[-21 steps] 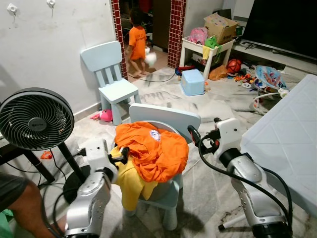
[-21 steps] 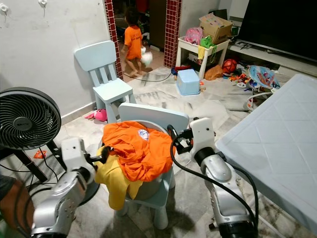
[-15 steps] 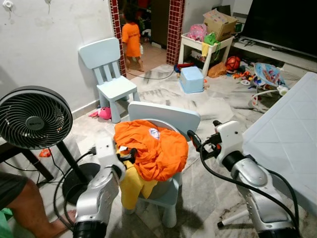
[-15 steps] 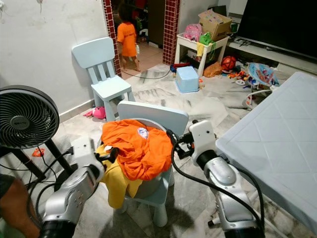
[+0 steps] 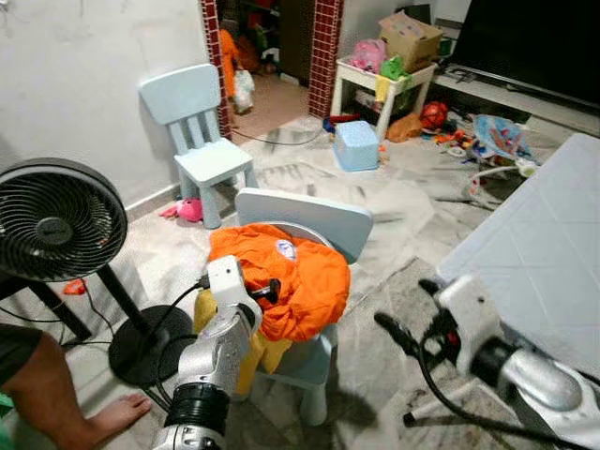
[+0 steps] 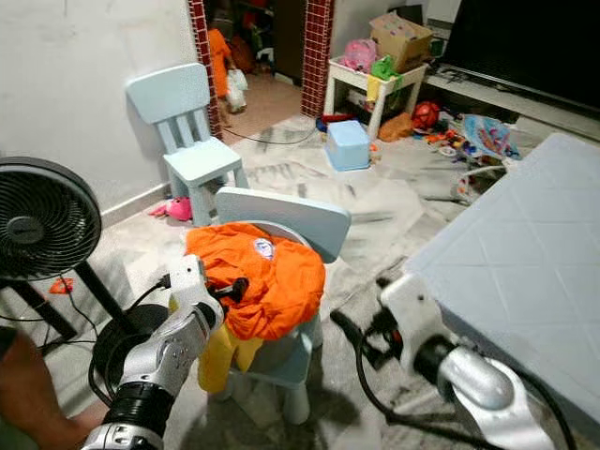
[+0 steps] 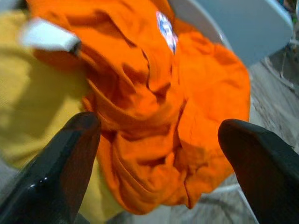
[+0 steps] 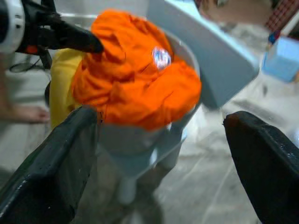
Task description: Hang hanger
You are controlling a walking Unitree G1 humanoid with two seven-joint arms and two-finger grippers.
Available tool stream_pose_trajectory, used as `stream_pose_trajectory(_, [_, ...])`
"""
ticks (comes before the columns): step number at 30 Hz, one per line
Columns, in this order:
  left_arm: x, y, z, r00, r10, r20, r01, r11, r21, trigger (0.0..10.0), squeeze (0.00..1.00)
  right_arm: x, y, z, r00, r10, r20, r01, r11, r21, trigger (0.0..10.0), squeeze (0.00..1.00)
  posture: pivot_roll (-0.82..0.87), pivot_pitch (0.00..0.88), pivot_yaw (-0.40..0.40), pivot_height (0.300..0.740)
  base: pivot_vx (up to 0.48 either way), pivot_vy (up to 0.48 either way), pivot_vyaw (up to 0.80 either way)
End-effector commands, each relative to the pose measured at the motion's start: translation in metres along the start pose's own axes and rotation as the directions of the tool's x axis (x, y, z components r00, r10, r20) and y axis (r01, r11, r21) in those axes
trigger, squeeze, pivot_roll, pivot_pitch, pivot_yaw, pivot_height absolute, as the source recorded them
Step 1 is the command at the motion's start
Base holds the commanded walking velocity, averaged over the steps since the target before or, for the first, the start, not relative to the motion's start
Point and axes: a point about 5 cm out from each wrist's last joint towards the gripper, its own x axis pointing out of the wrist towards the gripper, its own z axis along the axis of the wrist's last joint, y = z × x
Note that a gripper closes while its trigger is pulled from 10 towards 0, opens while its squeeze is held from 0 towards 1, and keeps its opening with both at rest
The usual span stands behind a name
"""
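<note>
Orange shirt [image 5: 291, 281] and yellow cloth [image 5: 246, 349] heap the tub on the chair [image 5: 309, 220]. Left gripper [image 5: 267, 291], fingers spread, has advanced onto the shirt; right gripper [image 5: 398, 333], spread, dropped back at 4 o'clock. No hanger distinguishable.

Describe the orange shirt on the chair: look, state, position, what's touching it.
The orange shirt is a crumpled bright orange fabric heap with a small round white-and-blue badge on top. It is piled in a grey tub on the seat of the pale blue chair, against its backrest, spilling over the tub's rim. It lies partly over a yellow cloth hanging down on the robot's left. The left gripper, fingers open, is at the shirt's left side.
</note>
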Motion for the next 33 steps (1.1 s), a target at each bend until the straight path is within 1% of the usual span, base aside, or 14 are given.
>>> stream_pose_trajectory(1, [0.001, -0.005, 0.002, 1.000, -0.002, 0.011, 0.002, 1.000, -0.009, 10.0, 0.00, -0.007, 0.002, 0.006, 1.000, 0.014, 0.006, -0.014, 1.000, -0.013, 10.0, 0.00, -0.35, 0.085, -0.048, 0.740, 0.000, 0.000, 0.00])
stream_pose_trajectory(5, [0.000, -0.009, -0.006, 1.000, 0.005, 0.004, -0.004, 1.000, -0.015, 10.0, 0.00, -0.021, 0.010, 0.002, 0.997, 0.049, -0.054, -0.048, 0.999, 0.012, 10.0, 0.00, -0.35, 0.119, -0.072, 0.740, 0.000, 0.000, 0.00])
stream_pose_trajectory(8, [0.000, -0.009, -0.011, 1.000, 0.020, -0.002, -0.020, 0.999, -0.033, 10.0, 0.00, -0.024, 0.012, 0.001, 0.995, 0.065, -0.075, -0.064, 0.998, 0.016, 10.0, 0.00, -0.35, 0.136, -0.087, 0.740, 0.000, 0.000, 0.00])
stream_pose_trajectory(11, [0.000, -0.009, -0.010, 0.999, 0.043, 0.011, -0.043, 0.998, -0.043, 10.0, 0.00, -0.028, 0.013, 0.000, 0.993, 0.077, -0.093, -0.075, 0.997, 0.019, 10.0, 0.00, -0.35, 0.159, -0.102, 0.740, 0.000, 0.000, 0.00])
stream_pose_trajectory(15, [-0.001, -0.012, -0.009, 0.998, 0.059, 0.019, -0.058, 0.997, -0.043, 10.0, 0.00, -0.034, 0.013, -0.005, 0.987, 0.092, -0.129, -0.089, 0.996, 0.031, 10.0, 0.00, -0.34, 0.186, -0.122, 0.740, 0.000, 0.000, 0.00])
stream_pose_trajectory(16, [-0.002, -0.012, -0.010, 0.997, 0.076, 0.021, -0.075, 0.996, -0.046, 10.0, 0.00, -0.036, 0.014, -0.006, 0.986, 0.095, -0.139, -0.090, 0.995, 0.036, 10.0, 0.00, -0.34, 0.195, -0.127, 0.740, 0.000, 0.000, 0.00])
stream_pose_trajectory(21, [-0.004, -0.010, -0.012, 0.995, 0.099, 0.028, -0.097, 0.994, -0.051, 10.0, 0.00, -0.039, 0.015, -0.009, 0.982, 0.101, -0.159, -0.094, 0.994, 0.050, 10.0, 0.00, -0.33, 0.212, -0.140, 0.740, 0.000, 0.000, 0.00])
stream_pose_trajectory(23, [-0.005, -0.007, -0.012, 0.993, 0.110, 0.037, -0.108, 0.994, -0.034, 10.0, 0.00, -0.041, 0.017, -0.011, 0.981, 0.101, -0.168, -0.092, 0.994, 0.057, 10.0, 0.00, -0.33, 0.218, -0.144, 0.740, 0.000, 0.000, 0.00])
stream_pose_trajectory(25, [-0.003, -0.001, -0.008, 0.991, 0.124, 0.056, -0.124, 0.992, -0.009, 10.0, 0.00, -0.040, 0.017, -0.012, 0.982, 0.089, -0.165, -0.079, 0.995, 0.064, 10.0, 0.00, -0.32, 0.224, -0.143, 0.740, 0.000, 0.000, 0.00])
stream_pose_trajectory(27, [-0.003, 0.001, -0.006, 0.989, 0.130, 0.069, -0.131, 0.991, 0.008, 10.0, 0.00, -0.040, 0.017, -0.013, 0.983, 0.085, -0.165, -0.075, 0.995, 0.068, 10.0, 0.00, -0.32, 0.225, -0.143, 0.740, 0.000, 0.000, 0.00])
stream_pose_trajectory(28, [-0.002, 0.002, 0.001, 0.986, 0.135, 0.099, -0.139, 0.989, 0.040, 10.0, 0.00, -0.039, 0.018, -0.013, 0.983, 0.079, -0.165, -0.069, 0.996, 0.064, 10.0, 0.00, -0.32, 0.227, -0.139, 0.740, 0.000, 0.000, 0.00])
stream_pose_trajectory(29, [-0.001, 0.003, 0.008, 0.982, 0.143, 0.124, -0.150, 0.987, 0.051, 10.0, 0.00, -0.038, 0.018, -0.013, 0.984, 0.070, -0.162, -0.060, 0.996, 0.068, 10.0, 0.00, -0.32, 0.230, -0.138, 0.740, 0.000, 0.000, 0.00])
stream_pose_trajectory(33, [-0.001, 0.004, 0.017, 0.976, 0.149, 0.158, -0.160, 0.985, 0.063, 10.0, 0.00, -0.039, 0.018, -0.013, 0.986, 0.054, -0.157, -0.043, 0.997, 0.068, 10.0, 0.00, -0.32, 0.234, -0.136, 0.740, 0.000, 0.000, 0.00])
